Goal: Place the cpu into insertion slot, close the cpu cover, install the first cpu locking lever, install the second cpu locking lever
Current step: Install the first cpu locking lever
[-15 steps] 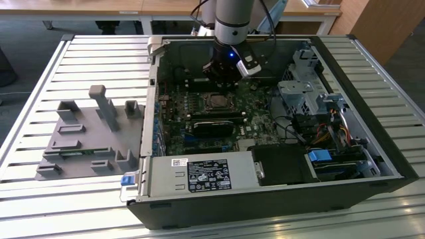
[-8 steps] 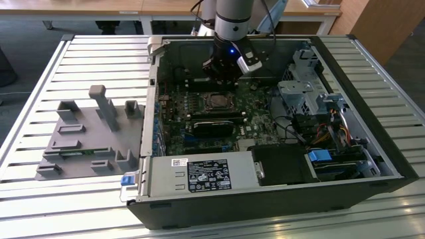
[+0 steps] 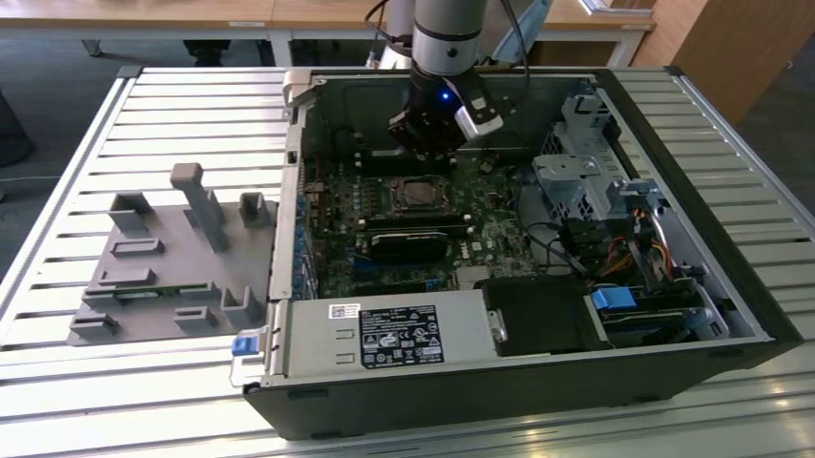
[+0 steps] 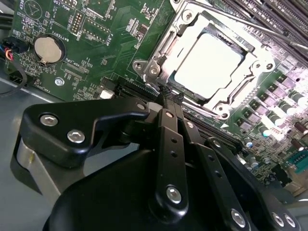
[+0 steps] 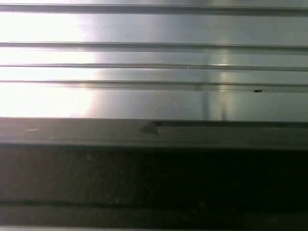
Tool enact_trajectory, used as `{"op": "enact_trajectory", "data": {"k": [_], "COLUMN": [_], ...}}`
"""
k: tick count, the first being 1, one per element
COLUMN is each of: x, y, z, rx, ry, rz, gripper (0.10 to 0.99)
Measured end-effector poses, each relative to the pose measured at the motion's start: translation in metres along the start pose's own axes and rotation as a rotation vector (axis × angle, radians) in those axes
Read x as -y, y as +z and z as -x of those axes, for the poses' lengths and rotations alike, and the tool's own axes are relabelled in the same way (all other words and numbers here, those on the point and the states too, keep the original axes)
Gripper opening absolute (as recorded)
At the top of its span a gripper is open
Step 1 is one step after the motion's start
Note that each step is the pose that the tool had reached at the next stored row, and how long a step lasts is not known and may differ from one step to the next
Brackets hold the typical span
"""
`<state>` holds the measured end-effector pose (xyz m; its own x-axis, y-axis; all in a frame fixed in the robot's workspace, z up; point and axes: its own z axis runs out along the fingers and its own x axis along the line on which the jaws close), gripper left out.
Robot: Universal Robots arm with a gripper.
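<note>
Black gripper (image 4: 169, 96) fingers are pressed together with nothing between them, their tips just beside a corner of the socket on the green motherboard (image 4: 96, 38). In the second wrist view the cpu (image 4: 207, 65) lies flat in the socket, its plain silver top bright with glare, and the cpu cover (image 4: 252, 67) seems to be down around it, framing it. In the exterior view the arm reaches into the open computer case (image 3: 662, 315), which sits on a slatted metal table (image 3: 191, 105) beside a grey plastic holder (image 3: 172, 258).

Glare on cpu (image 4: 207, 60), blurred streaky slats (image 5: 154, 57)
</note>
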<state>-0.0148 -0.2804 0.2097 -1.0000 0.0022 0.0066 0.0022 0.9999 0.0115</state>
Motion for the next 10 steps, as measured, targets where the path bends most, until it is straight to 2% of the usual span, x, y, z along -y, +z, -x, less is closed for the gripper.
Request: {"op": "enact_trajectory", "data": {"k": [10], "x": [0.0048], "y": [0.0], "z": [0.0011], "rx": [0.0001], "ry": [0.0], "rz": [0.0], "gripper": [0.106]}}
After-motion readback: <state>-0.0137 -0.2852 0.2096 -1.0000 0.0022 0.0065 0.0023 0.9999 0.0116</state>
